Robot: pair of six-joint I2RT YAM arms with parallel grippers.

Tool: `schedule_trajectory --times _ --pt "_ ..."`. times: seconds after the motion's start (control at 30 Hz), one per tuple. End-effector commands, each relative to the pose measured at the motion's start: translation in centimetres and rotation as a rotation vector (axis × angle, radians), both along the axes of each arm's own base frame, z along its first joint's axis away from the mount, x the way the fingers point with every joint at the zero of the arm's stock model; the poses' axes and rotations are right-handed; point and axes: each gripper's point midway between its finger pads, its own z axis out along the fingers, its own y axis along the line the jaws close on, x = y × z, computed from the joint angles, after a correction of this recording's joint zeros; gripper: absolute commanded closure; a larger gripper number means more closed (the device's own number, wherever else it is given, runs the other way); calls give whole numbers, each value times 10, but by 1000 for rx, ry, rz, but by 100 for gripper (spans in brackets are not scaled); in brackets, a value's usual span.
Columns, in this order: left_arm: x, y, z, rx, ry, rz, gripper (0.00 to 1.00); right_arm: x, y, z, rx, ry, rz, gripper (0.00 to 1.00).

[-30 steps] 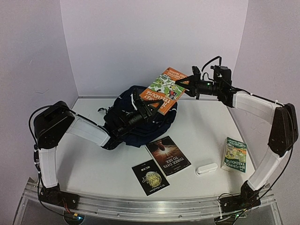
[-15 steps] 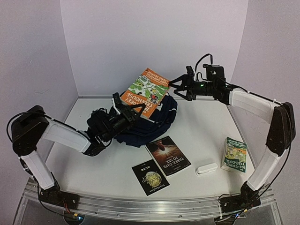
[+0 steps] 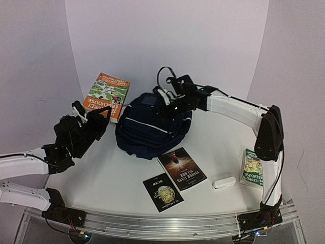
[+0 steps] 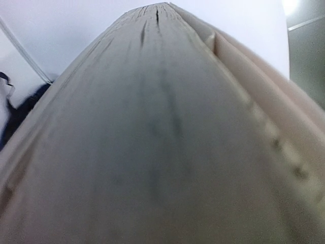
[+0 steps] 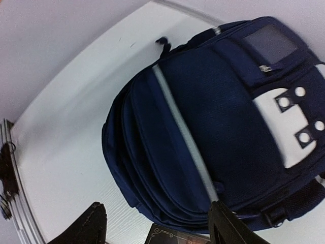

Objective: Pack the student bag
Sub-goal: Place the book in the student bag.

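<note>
Large dark navy fabric backpack (image 3: pixel 147 127) is lying slumped on the white tabletop (image 3: pixel 218 137): soft, floppy, probably best gripped by its top rim. Right claw (image 3: pixel 165 97) is hovering over it, fingers apart; left claw (image 3: pixel 95 118) is clamping an orange-green paperback (image 3: pixel 107 90).

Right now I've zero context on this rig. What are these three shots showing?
Two robot arms are bolted at the near edge of a table. The wide shot comes from a fixed camera above and behind them; the other two cameras sit on the wrists. The left claw grips an orange book; its camera sees only page edges. The right claw hangs open over the navy backpack. Lying in front: a dark book, a small black book, a green book and a white case.
</note>
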Motion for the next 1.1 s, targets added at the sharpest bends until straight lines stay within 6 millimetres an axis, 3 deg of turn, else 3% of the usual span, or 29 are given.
schedule_trajectory --times 0.0,0.1,0.27,0.53,0.7,0.83,1.0,1.07 --pt "-7 39 -7 20 53 136 100 -27 36 -26 -199 -144 150 35" --pt "-13 50 -16 25 87 154 100 -41 61 -45 -238 -169 204 36" --pt "-21 58 -23 36 112 147 100 -36 80 -75 -283 -180 205 37" --pt "-29 61 -40 58 153 116 100 -25 90 -113 -329 -177 199 40" --pt "-33 62 -51 72 176 101 100 -14 82 -126 -393 -208 161 47" --pt "-36 58 -56 85 178 66 100 -11 77 -121 -413 -230 146 64" --pt "-44 51 -60 118 167 -4 100 -11 75 -94 -388 -264 137 94" --pt "-48 49 -59 128 151 -37 100 -7 73 -79 -385 -291 119 100"
